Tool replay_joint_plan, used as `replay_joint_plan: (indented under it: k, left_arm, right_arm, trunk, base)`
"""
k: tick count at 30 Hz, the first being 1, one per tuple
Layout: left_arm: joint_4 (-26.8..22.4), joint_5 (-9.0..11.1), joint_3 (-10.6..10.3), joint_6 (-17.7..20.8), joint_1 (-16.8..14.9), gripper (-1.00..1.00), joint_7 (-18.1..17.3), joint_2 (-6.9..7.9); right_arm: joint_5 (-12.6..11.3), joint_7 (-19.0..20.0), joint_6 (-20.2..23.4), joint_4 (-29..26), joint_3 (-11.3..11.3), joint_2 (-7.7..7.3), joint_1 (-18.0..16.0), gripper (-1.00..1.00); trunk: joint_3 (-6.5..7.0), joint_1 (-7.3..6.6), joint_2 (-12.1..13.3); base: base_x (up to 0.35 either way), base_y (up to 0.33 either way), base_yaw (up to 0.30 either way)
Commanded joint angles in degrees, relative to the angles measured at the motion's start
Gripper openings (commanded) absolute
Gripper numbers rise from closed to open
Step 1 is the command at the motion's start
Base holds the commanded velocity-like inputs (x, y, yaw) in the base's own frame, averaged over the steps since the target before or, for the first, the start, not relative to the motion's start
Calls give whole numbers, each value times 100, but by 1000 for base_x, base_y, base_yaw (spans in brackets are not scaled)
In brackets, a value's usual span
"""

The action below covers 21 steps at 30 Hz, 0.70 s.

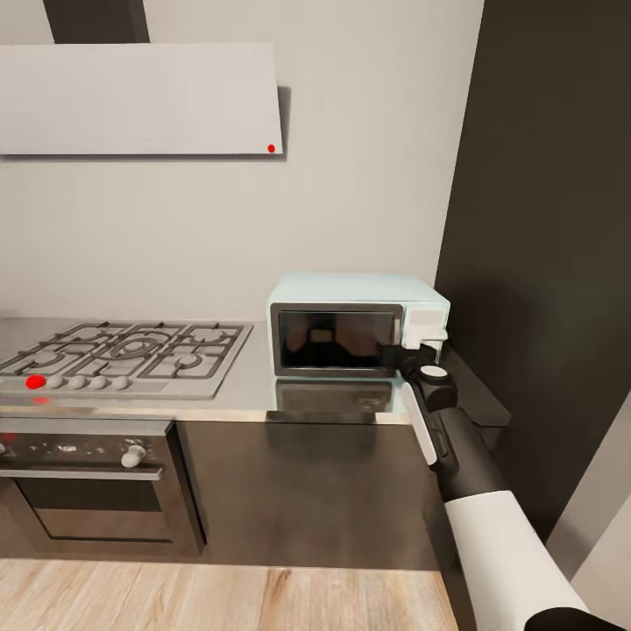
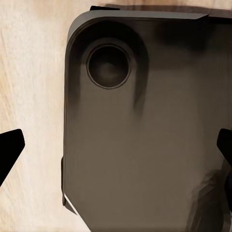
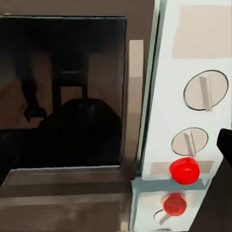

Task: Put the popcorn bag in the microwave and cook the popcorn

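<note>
Right arm fills the lower right of the head view, white forearm nearest me, black wrist reaching up to the microwave point(image 1: 358, 322) on the countertop point(image 1: 254, 399). Right gripper point(image 1: 405, 354) sits at the join between the dark glass door point(image 3: 65, 92) and the control panel point(image 3: 193, 92). From the right wrist camera I read two knobs point(image 3: 205, 90) and a red button point(image 3: 184, 170) very close ahead, with one dark fingertip point(image 3: 225, 144) just beside the lower knob.

Judgement: the step in hand is working the door or the controls, I cannot say which. To do it well I would square the wrist to the panel, creep forward, and watch the wrist feed so a finger lands on the red button or the door edge, not the knobs.

Right pincer: both fingertips visible at the frame edges, spread wide; nothing seen in its grasp.

Left gripper point(image 2: 116, 145): both tips at the frame edges, spread wide, holding nothing, hanging over the robot's dark base point(image 2: 145, 135) and wood floor point(image 2: 29, 72).

Popcorn bag: not located. Door glass is dark and reflective; I cannot tell whether the bag is inside. Hob point(image 1: 123, 350) and oven point(image 1: 88, 482) are cut off at left.
</note>
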Motion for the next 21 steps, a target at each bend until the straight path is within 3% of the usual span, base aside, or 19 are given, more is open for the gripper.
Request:
replay_joint_plan:
  k: [1, 12, 17, 21]
  left_arm:
    - [-1, 52, 0, -13, -1, 100, -2, -2]
    - [-1, 52, 0, -13, -1, 100, 7, -9]
    - [-1, 52, 0, -13, -1, 100, 7, -9]
    - [-1, 52, 0, -13, -1, 100, 7, -9]
  right_arm:
    - [20, 31, 11, -5, 8, -27, -4, 100]
    - [57, 21, -37, 178, -6, -76, -4, 100]
    - [57, 22, -44, 206, -171, -299, -4, 100]
    - [54, 24, -34, 207, -196, -339, -4, 100]
  trunk:
    - [-6, 0, -3]
    - [-6, 0, -3]
    - [-6, 0, -3]
    - [-6, 0, -3]
  base:
    - [0, 0, 0]
    - [0, 0, 0]
    - [0, 0, 0]
    - [0, 0, 0]
